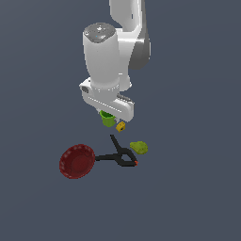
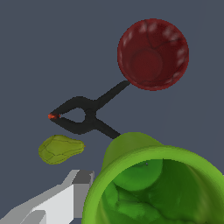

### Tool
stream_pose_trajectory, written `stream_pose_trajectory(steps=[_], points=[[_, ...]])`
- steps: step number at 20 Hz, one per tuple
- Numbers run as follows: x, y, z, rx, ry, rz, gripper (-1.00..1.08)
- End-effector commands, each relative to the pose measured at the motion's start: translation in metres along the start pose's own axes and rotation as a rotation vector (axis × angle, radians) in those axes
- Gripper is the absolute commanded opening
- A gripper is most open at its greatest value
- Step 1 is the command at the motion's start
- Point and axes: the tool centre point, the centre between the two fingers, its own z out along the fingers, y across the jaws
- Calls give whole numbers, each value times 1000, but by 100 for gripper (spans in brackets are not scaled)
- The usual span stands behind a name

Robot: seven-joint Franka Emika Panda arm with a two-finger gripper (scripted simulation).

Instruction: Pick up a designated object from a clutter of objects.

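Note:
The lime-green cup [image 1: 108,119] sits right under the white hand, and my gripper [image 1: 108,116] is shut on it. Its open rim fills the near part of the wrist view, cup [image 2: 148,192], with one grey finger [image 2: 65,197] against its side. The cup hides one handle end of the black clamp [image 2: 83,116]. The rest of the clutter lies on the floor: a dark red bowl [image 1: 76,161], the clamp [image 1: 117,154] with its red tip, a yellow-green lump [image 1: 139,147] and a small yellow block [image 1: 121,126] just beside the cup.
The wrist view shows the red bowl [image 2: 152,54] beyond the clamp and the yellow-green lump [image 2: 59,148] near the clamp's red tip. The dark grey floor [image 1: 188,197] spreads around the cluster. The white arm [image 1: 106,56] rises above the cup.

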Motion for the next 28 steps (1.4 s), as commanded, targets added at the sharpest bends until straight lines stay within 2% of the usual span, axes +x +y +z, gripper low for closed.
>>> stream_pose_trajectory(steps=[1,16,28], points=[[4,-19,-22,1,0,0,-100],[29,-105,-116,4,-1,-1,-100],[44,-148,-164,5,-2,-1,-100]])
